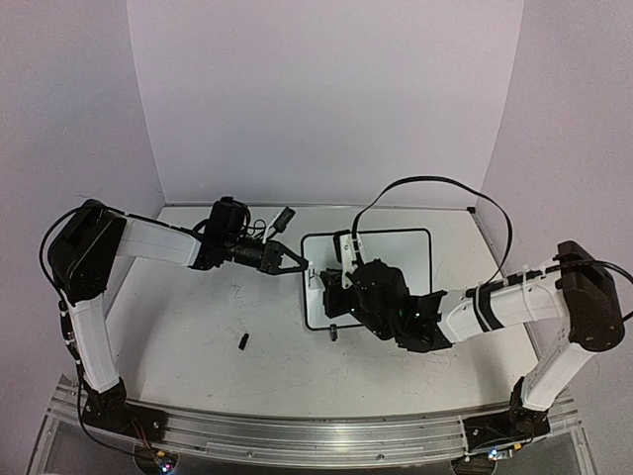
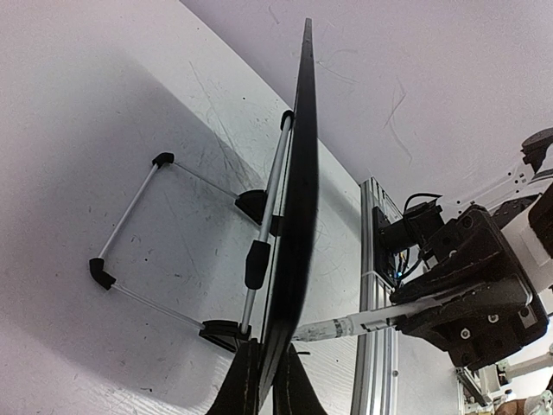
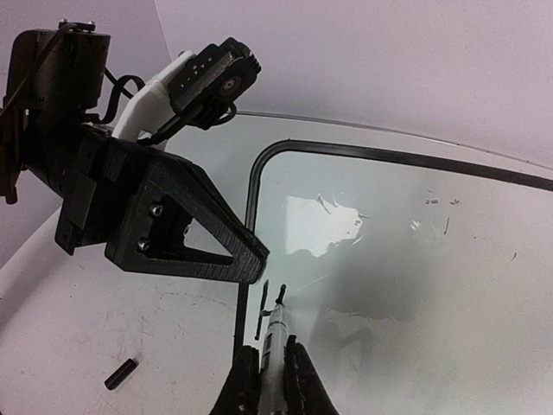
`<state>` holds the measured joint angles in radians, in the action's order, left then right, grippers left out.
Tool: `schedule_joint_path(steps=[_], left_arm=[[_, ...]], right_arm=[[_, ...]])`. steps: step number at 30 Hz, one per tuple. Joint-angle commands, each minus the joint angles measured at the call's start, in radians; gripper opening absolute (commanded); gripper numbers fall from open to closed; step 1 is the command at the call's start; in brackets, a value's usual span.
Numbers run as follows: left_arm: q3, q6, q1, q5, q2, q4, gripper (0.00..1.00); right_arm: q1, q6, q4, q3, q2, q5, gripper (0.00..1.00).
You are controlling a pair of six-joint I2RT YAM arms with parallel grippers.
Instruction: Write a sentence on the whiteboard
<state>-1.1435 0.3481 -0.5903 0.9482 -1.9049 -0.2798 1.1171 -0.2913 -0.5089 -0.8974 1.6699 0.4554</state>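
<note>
1. White-faced and black-framed, the whiteboard (image 3: 406, 285) sat straight ahead of the right claw (image 3: 270, 359). Its left edge reached the left claw (image 1: 297, 263), whose fingers were clamped together on that edge and steadied it.
2. The right claw's fingers were closed on a marker (image 3: 276, 324) that pointed forward out of them. Its tip was at the board face, close beside the left frame. Whether it pressed the surface or hung just off it could not be told.
3. Just left of that tip, the sentence (image 3: 262, 309) amounted to what looked like one short, thin dark stroke. No lettering showed across the rest of the face ahead.
4. A small black cap (image 3: 121, 373) lay on the table (image 1: 198, 317), off to the right claw's left and well apart from the board.
5. Judged from this, the writing had only just begun, on the first letter.
6. The next move called for light, even pressure. The marker needed small strokes working rightward away from the frame, while the left claw's grip stopped the board sliding or tipping.
</note>
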Motion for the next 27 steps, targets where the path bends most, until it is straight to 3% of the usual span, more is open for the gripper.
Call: schedule_joint_path(steps=[1,27], left_arm=[[0.007,0.035,-0.009,0.046,0.043,0.010,0.00],[0.007,0.035,-0.013,0.047,0.043,0.010,0.00]], right_arm=[[0.006,-0.020,0.029,0.015,-0.008,0.028,0.00],[0.027,-0.046,0.034,0.035,-0.031,0.015,0.00]])
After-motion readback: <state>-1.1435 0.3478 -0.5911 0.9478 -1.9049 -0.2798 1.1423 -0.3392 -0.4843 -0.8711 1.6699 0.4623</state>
